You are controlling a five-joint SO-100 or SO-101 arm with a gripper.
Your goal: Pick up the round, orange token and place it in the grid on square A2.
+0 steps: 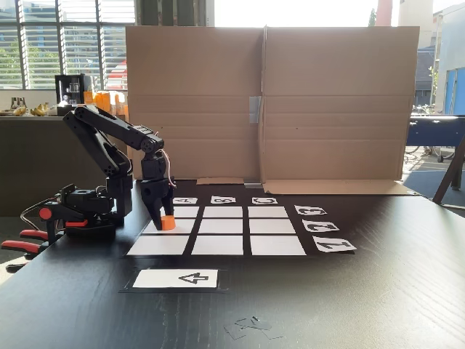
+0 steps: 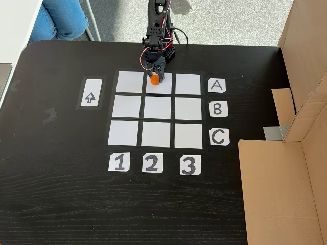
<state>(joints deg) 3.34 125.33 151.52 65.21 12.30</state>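
Orange token sits between the claw fingers in a fixed view, low over the grid — we see it held at the middle cell of the column nearest the arm. From above in a fixed view, the token is over square A2. We judge carrying done; only release and retreat from the worktop remain.

Token on square A2 of grid, between fingers; arrow strip left.
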